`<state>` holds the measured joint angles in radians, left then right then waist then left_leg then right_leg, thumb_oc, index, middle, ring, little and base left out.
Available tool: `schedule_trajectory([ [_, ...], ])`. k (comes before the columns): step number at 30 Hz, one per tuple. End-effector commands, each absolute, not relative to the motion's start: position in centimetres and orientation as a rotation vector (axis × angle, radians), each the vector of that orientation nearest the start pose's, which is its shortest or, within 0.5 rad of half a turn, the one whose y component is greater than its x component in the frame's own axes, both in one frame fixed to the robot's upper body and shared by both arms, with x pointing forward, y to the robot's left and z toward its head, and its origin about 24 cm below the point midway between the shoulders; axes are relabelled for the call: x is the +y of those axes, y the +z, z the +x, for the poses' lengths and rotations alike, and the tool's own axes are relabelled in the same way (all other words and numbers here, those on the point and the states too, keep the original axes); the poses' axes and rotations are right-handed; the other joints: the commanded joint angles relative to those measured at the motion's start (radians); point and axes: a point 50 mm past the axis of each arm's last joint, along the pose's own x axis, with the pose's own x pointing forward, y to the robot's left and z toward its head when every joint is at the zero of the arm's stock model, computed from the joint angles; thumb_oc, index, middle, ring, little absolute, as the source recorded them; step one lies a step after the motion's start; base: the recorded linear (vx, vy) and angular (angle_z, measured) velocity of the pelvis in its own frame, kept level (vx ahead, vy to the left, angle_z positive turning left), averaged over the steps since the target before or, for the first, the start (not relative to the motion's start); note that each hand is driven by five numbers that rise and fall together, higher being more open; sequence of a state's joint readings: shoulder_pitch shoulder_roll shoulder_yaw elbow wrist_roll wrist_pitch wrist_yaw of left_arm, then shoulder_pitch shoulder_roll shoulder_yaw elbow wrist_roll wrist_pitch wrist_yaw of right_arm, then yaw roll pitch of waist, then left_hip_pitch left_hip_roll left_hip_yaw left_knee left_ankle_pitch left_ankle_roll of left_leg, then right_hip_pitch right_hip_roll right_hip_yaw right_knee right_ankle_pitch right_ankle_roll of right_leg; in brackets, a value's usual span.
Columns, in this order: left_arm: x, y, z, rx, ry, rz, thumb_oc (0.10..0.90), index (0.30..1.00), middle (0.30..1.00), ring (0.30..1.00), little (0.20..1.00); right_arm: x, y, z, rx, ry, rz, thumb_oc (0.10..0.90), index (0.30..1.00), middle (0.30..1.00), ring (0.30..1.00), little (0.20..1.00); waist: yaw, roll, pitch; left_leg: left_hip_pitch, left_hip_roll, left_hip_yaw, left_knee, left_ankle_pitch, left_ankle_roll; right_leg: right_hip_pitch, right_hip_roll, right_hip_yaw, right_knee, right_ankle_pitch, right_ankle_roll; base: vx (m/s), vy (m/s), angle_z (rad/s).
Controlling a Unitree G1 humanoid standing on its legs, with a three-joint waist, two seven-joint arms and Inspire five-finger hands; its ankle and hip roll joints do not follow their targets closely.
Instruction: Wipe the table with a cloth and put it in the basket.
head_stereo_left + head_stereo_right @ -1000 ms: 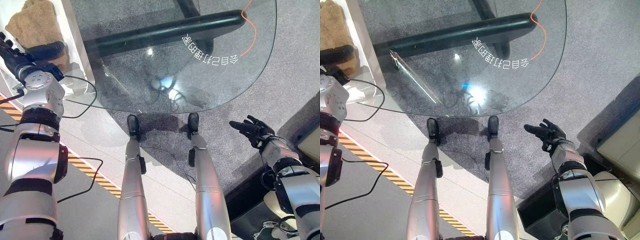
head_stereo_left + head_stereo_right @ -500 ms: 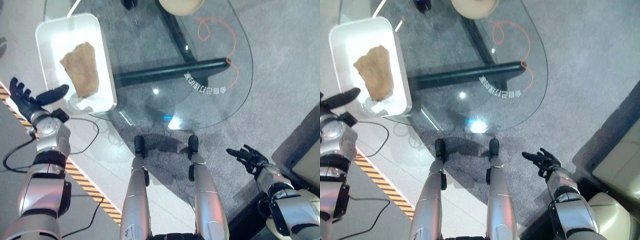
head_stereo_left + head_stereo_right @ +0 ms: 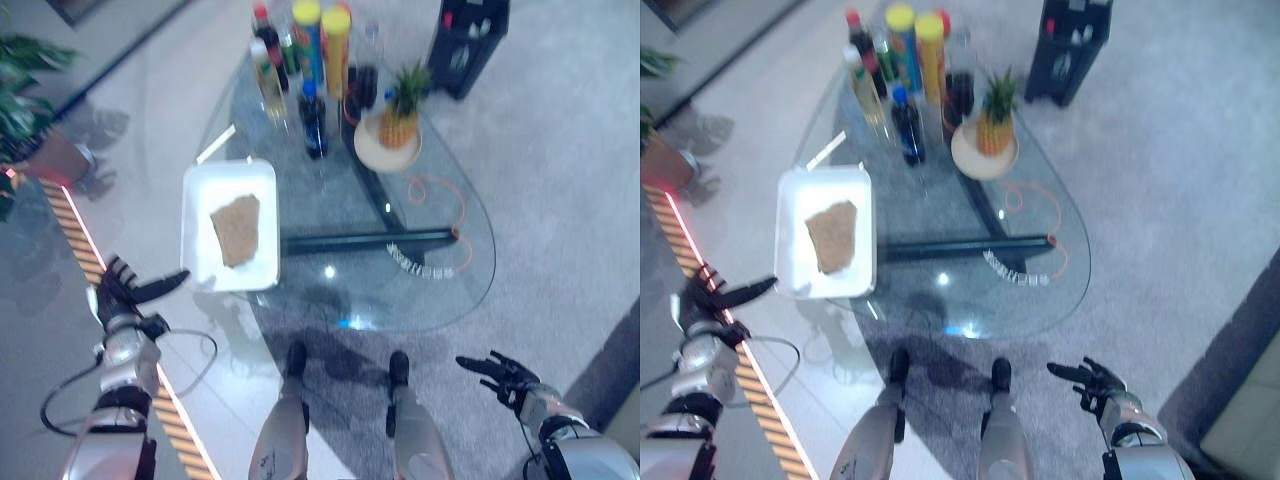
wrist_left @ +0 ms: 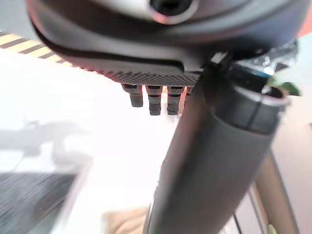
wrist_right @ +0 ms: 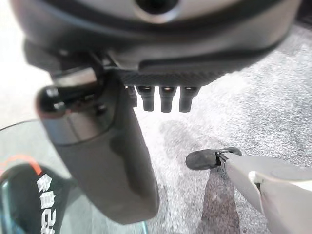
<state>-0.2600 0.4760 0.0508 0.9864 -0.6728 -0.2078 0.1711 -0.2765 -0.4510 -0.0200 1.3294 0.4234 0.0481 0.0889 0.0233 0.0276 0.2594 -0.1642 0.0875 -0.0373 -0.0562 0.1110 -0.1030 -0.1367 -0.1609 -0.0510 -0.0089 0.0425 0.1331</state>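
Cloth [image 3: 236,229] lies in basket [image 3: 200,195], beyond left hand [image 3: 120,296] (fingers closed, empty).

Silver-grey arms (2), each dark robot hand [image 3: 125,298] black-fingered.

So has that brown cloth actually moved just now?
No. The brown cloth lies in the white tray as before; the camera shifted.

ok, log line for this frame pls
cloth: lying in white basket on glass table | left hand: closed, empty, beside basket | right hand: open, empty, off table
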Motion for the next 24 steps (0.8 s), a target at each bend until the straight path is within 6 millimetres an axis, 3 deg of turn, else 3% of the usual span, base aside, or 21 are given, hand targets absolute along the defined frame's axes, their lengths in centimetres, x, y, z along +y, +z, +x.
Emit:
schedule_trajectory([
  [1, 33.9, -4.9, 22.1, 0.457, 0.617, -0.072, 0.8, 0.9, 0.9, 0.9, 0.9, -32.5, -11.6, 13.7, 1.056, -0.44, -0.002, 0.8, 0.9, 0.9, 0.9, 0.9, -0.003, -0.019, -0.072, 0.012, -0.113, 0.033, 0.027, -0.08, 0.066, -0.009, 0.06, -0.031, 0.054, -0.034, -0.023, 0.12, -0.004, 0.04],
  [3, 32.8, -7.9, 19.1, 0.64, 0.529, -0.047, 0.8, 0.9, 0.9, 0.9, 0.9, -31.7, -12.5, 12.5, 1.093, -0.411, -0.04, 0.8, 0.9, 0.9, 0.9, 0.9, -0.003, -0.021, -0.11, 0.063, -0.108, 0.034, 0.006, -0.08, 0.065, 0.037, 0.061, -0.037, 0.038, -0.03, -0.023, 0.13, 0.012, 0.08],
  [7, 31.7, -10.7, 15.8, 0.83, 0.474, -0.045, 0.8, 0.9, 0.9, 0.9, 0.9, -30.9, -13.3, 11.1, 1.144, -0.398, -0.042, 0.8, 0.9, 0.9, 0.9, 0.9, -0.006, -0.023, -0.152, 0.112, -0.102, 0.035, -0.014, -0.084, 0.064, 0.085, 0.062, -0.039, 0.017, -0.027, -0.021, 0.1, 0.025, 0.02],
  [8, 31.2, -11.9, 14.0, 0.902, 0.473, -0.048, 0.8, 0.9, 0.9, 0.9, 0.9, -30.5, -13.6, 10.5, 1.179, -0.366, -0.068, 0.8, 0.9, 0.9, 0.9, 0.9, -0.01, -0.023, -0.172, 0.134, -0.098, 0.038, -0.02, -0.088, 0.064, 0.108, 0.063, -0.041, 0.008, -0.027, -0.022, 0.09, 0.044, 0.0],
  [17, 28.8, -14.6, 9.3, 1.162, 0.388, -0.041, 0.8, 0.9, 0.9, 0.9, 0.9, -28.9, -15.0, 7.6, 1.331, -0.3, -0.116, 0.8, 0.9, 0.9, 0.9, 0.9, -0.013, -0.029, -0.209, 0.209, -0.087, 0.04, -0.029, -0.114, 0.06, 0.186, 0.059, -0.06, -0.014, -0.039, -0.022, 0.04, 0.023, 0.01],
  [24, 28.2, -15.1, 8.0, 1.252, 0.372, -0.042, 0.8, 0.9, 0.9, 0.9, 0.9, -28.7, -15.2, 7.0, 1.382, -0.288, -0.131, 0.8, 0.9, 0.9, 0.9, 0.9, -0.017, -0.028, -0.221, 0.228, -0.081, 0.037, -0.031, -0.122, 0.059, 0.203, 0.059, -0.061, -0.021, -0.04, -0.022, 0.01, 0.005, 0.0],
])
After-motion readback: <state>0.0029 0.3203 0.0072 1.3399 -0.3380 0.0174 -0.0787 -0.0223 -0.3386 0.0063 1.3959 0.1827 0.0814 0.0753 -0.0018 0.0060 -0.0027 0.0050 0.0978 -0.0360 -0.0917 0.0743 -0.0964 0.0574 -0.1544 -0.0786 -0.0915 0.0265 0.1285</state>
